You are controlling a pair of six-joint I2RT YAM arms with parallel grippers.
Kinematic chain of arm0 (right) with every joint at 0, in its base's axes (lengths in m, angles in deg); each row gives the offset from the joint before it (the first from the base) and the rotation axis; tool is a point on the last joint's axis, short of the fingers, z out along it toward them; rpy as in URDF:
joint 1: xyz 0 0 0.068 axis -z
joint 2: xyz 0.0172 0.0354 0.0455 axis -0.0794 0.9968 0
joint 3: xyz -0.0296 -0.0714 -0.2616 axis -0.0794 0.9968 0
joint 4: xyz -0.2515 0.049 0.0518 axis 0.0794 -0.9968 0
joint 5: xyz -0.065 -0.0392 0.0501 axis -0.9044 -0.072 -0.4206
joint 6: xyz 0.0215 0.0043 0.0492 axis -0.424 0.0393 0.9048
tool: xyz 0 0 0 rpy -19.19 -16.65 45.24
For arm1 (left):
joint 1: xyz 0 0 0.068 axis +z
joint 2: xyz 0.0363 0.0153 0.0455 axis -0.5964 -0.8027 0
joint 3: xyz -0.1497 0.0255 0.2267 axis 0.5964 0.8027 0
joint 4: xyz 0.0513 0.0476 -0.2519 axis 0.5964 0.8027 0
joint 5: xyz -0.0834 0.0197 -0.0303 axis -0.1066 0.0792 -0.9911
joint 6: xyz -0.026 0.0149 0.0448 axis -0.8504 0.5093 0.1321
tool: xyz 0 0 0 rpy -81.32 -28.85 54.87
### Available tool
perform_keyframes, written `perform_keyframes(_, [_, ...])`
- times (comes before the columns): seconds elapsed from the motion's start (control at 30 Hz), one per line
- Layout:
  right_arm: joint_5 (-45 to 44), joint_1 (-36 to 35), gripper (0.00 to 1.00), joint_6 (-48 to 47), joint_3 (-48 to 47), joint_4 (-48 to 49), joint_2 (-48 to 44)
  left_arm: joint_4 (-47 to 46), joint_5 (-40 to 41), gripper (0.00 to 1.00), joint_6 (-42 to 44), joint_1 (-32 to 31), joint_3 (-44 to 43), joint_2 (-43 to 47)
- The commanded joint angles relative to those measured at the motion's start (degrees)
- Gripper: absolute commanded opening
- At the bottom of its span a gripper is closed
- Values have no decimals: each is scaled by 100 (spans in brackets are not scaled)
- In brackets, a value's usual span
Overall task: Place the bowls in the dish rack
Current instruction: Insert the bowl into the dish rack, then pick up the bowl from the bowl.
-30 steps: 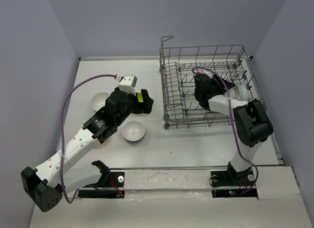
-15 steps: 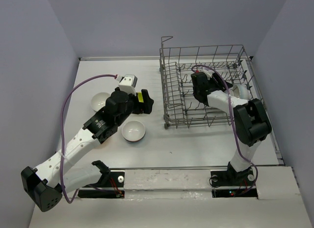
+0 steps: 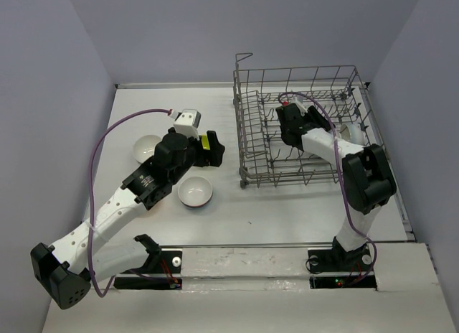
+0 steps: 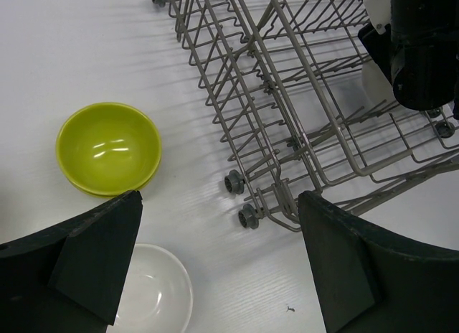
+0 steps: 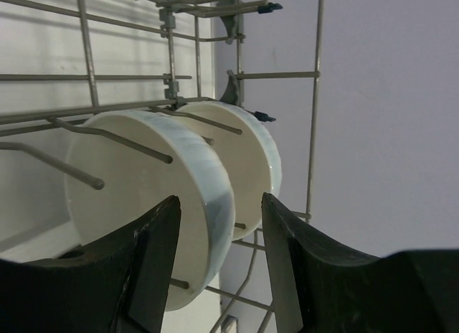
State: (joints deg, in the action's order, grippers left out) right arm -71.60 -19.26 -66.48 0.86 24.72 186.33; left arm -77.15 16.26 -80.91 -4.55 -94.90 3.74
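Observation:
The grey wire dish rack (image 3: 301, 164) stands at the back right and also shows in the left wrist view (image 4: 287, 110). Two white bowls stand on edge between its tines, the near one (image 5: 136, 218) and the far one (image 5: 254, 168); they show at the rack's right end in the top view (image 3: 351, 134). My right gripper (image 5: 221, 258) is open inside the rack, with the near bowl's rim in front of the gap, untouched. My left gripper (image 4: 222, 265) is open and empty above the table. Below it lie a lime green bowl (image 4: 107, 146) and a white bowl (image 4: 154, 297).
Another white bowl (image 3: 147, 148) lies on the table to the left of my left arm. The white bowl near the front also shows in the top view (image 3: 195, 191). The rack's wheels (image 4: 247, 216) sit near my left gripper. Purple walls enclose the table.
My right gripper has drawn back a little to the left inside the rack, away from the standing bowls. My left arm has not moved.

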Motion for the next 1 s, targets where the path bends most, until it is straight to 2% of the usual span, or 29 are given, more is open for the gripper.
perform_keyframes(0.0, [439,-123,55,660,-405,-568,-106,-198,64,99,101,-32,30,66])
perform_keyframes(0.33, [985,-176,55,1118,-599,-1044,-370,-207,81,99,110,-23,39,84])
perform_keyframes(0.57, [1135,-281,55,1399,-836,-1290,-923,-207,64,99,118,21,30,93])
perform_keyframes(0.67, [1012,-282,61,1443,-1073,-1360,-1231,-225,-33,99,118,117,21,93])
perform_keyframes(0.8, [958,-334,61,1802,-1626,-1727,-1547,-216,-51,99,136,258,4,119])
perform_keyframes(0.87, [1344,-404,61,2153,-1951,-1974,-1767,-216,20,99,153,337,-5,180])
perform_keyframes(0.9, [1572,-405,61,2634,-2301,-2089,-1855,-190,63,99,153,364,-23,198])
perform_keyframes(0.97, [2730,-466,61,3590,-2680,-2449,-2161,-163,195,99,154,434,-31,233])
